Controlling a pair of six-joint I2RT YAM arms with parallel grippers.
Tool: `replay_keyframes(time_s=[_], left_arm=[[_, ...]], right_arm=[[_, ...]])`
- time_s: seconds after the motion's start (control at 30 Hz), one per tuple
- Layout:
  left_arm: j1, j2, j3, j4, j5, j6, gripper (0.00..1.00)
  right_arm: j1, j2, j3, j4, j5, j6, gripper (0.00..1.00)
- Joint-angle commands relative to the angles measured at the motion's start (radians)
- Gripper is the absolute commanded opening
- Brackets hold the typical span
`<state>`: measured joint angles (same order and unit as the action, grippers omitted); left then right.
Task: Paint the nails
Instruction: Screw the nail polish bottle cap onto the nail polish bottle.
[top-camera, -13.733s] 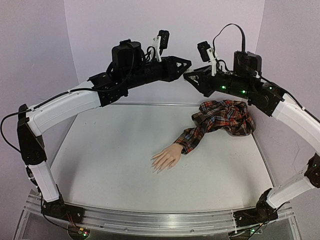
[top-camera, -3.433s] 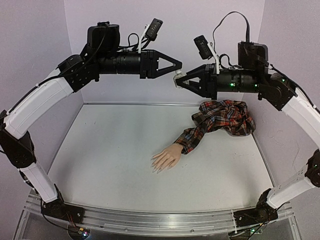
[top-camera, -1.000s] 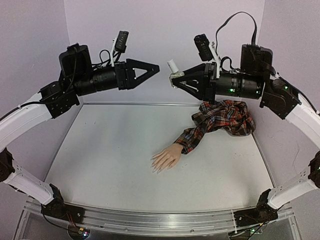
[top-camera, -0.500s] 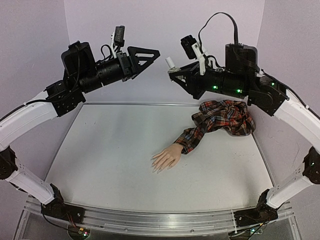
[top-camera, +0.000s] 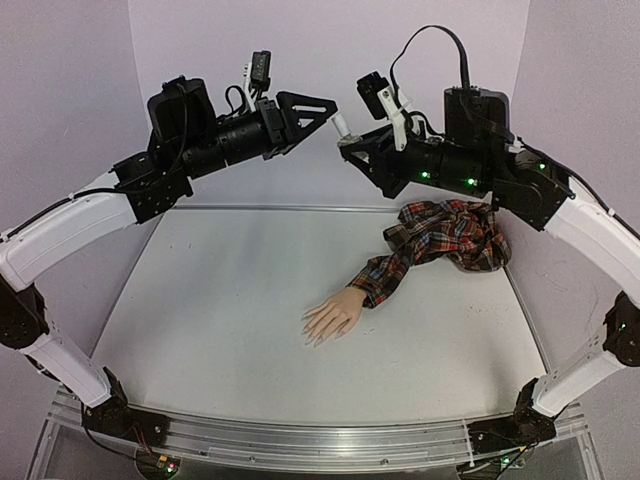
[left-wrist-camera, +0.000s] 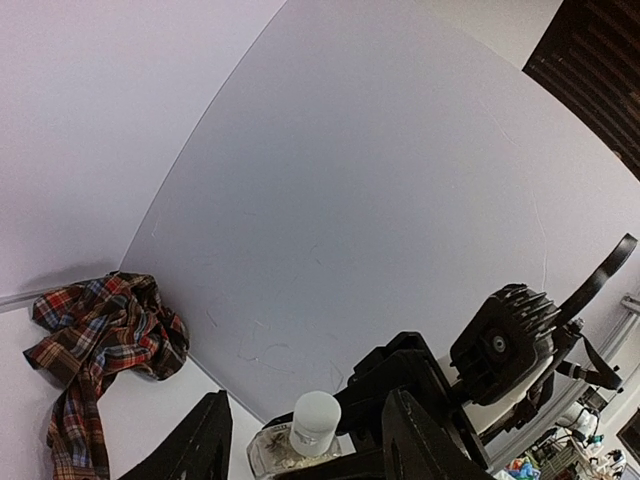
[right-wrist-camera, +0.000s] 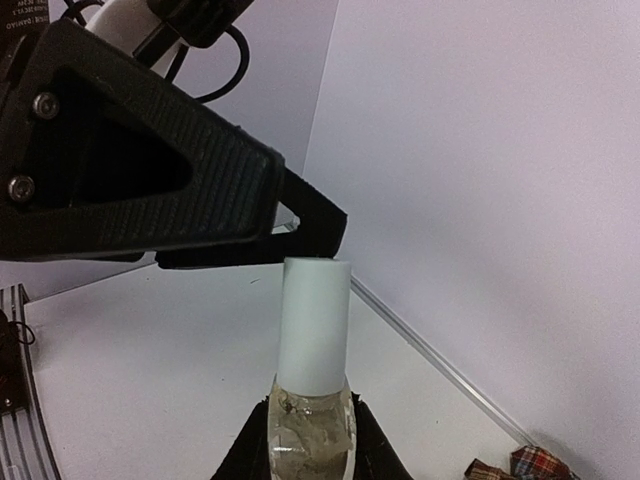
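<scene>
A pale grey worktop, walled in lilac, lies under two white-and-black robot arms that arch inward and meet high over its far edge: the left arm from the left, the right arm from the right.

A crumpled red plaid shirt is heaped at the far right of the worktop. Its sleeve trails toward the near left and ends at a skin-coloured mannequin hand. The hand lies flat near the middle of the worktop, fingers pointing near-left.

The right tool is clamped on a small clear bottle, held upright in the air, well above the mannequin hand. The bottle's tall white cap rises clear of the fingers. The left tool faces it tip to tip. In the left wrist view its black jaws stand partly apart, one on each side of the cap, with a gap showing on both sides.

The nails are on the fingertips of the mannequin hand, down on the worktop and well apart from both tools; they are too small here to make out singly.

White lettering on a black housing at the top left corner of the right wrist view is too blurred to read.
</scene>
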<state>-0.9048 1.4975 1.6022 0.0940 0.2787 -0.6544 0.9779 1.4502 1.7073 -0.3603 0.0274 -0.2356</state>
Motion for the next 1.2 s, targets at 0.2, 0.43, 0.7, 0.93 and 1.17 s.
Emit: replay_keyframes(time_s=[0.2,0.43,0.7,0.93,1.17], left_arm=[[-0.022,0.048,0.100,-0.004,0.008,-0.004,0.52],[-0.024,0.060,0.113,-0.015,0.014,-0.003,0.45],[-0.035,0.072,0.137,-0.041,0.005,0.014,0.34],[-0.042,0.079,0.150,-0.065,-0.004,0.039,0.11],[-0.049,0.095,0.175,-0.143,0.045,0.093,0.00]], right_arm=[[0.010,0.008,0.054,0.024,0.032,-0.015,0.00],[0.010,0.006,0.054,0.023,0.039,-0.022,0.00],[0.011,0.012,0.065,0.018,0.040,-0.022,0.00],[0.014,0.012,0.074,0.011,0.041,-0.024,0.00],[0.016,0.008,0.098,-0.008,0.008,-0.016,0.00]])
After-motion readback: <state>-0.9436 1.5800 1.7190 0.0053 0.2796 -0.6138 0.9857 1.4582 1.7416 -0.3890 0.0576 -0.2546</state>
